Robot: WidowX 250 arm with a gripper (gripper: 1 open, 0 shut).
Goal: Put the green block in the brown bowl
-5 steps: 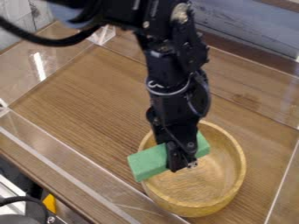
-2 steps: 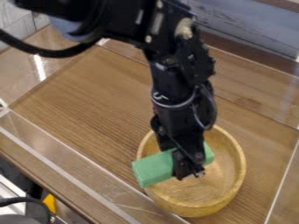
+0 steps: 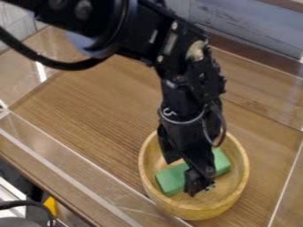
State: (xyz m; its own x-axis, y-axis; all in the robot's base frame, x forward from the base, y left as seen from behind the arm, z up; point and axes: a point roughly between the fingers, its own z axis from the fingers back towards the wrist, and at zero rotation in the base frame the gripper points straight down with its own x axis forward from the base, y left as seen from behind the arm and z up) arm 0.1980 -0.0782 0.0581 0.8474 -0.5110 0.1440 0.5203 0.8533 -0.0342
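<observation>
The green block (image 3: 172,180) lies inside the brown bowl (image 3: 196,209), slanting across its floor, one end near the left side of the rim and the other reaching toward the right. The black claw (image 3: 190,177) hangs down into the bowl, right over the block, hiding its middle; its fingers are spread. The bowl sits on the wooden worktop (image 3: 89,111), and a black cable (image 3: 35,55) loops out from the upper arm at the left.
</observation>
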